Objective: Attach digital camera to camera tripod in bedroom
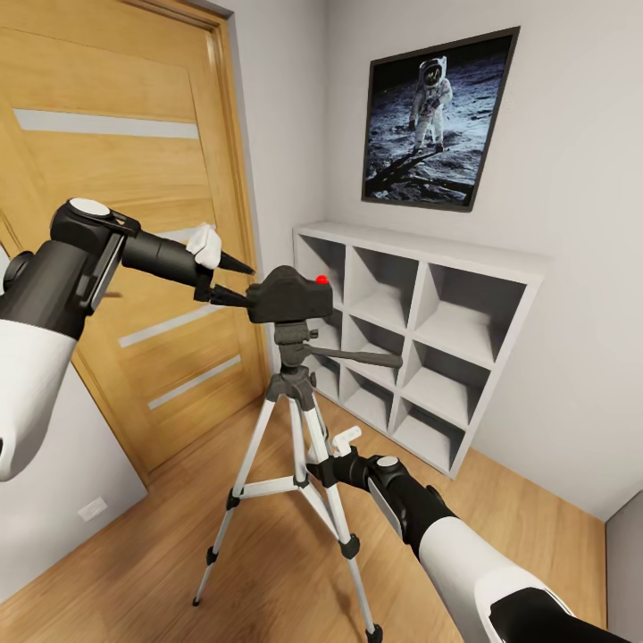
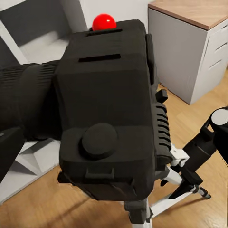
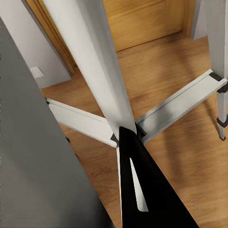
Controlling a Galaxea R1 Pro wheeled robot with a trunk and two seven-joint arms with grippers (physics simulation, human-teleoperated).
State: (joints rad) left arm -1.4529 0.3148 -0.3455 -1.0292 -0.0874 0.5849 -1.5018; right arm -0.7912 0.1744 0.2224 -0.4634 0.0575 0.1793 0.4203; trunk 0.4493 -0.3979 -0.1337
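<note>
Two grippers are at work: the left gripper (image 1: 234, 281) sits spread at the digital camera (image 1: 290, 295) atop the camera tripod (image 1: 295, 446). The right gripper (image 1: 320, 466) clenches a tripod leg.

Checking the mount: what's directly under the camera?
The tripod's black head sits right below the camera, with the pan handle sticking out sideways. The camera body covers the mounting plate, so whether it has seated cannot be seen.
</note>
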